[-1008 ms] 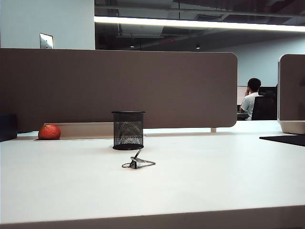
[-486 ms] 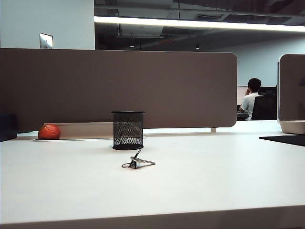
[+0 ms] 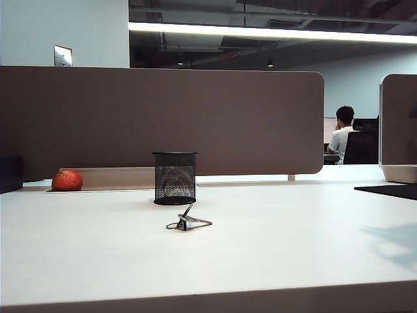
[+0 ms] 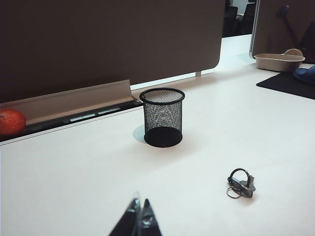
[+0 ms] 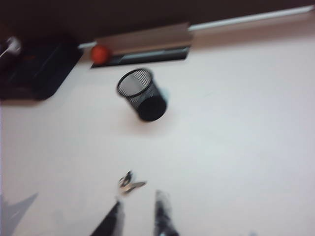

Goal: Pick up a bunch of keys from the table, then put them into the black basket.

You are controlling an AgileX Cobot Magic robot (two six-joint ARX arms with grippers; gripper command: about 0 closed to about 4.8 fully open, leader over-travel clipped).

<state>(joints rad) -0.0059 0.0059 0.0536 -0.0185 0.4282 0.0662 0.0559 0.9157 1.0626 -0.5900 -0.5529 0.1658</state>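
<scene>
1. The table (image 3: 273, 248) is a plain white desk with a brown partition (image 3: 163, 120) standing along its far edge.
2. The bunch of keys (image 3: 188, 223) lies flat on the table, near the middle, just in front of the black basket (image 3: 175, 178) and apart from it.
3. The black basket stands upright on the table, its mouth facing up.
4. An orange-red fruit (image 3: 67, 180) rests at the far left, at the foot of the partition.
5. The left gripper (image 4: 140, 219) sits low over the near part of the table; its two fingertips meet with no gap, and it holds nothing.
6. The right gripper (image 5: 138, 219) hangs high above the table. The right wrist view is blurred, but a narrow gap shows between the jaws, with nothing held.
7. Neither gripper appears in the exterior view; only a faint shadow (image 3: 394, 241) lies on the table at the right.
</scene>
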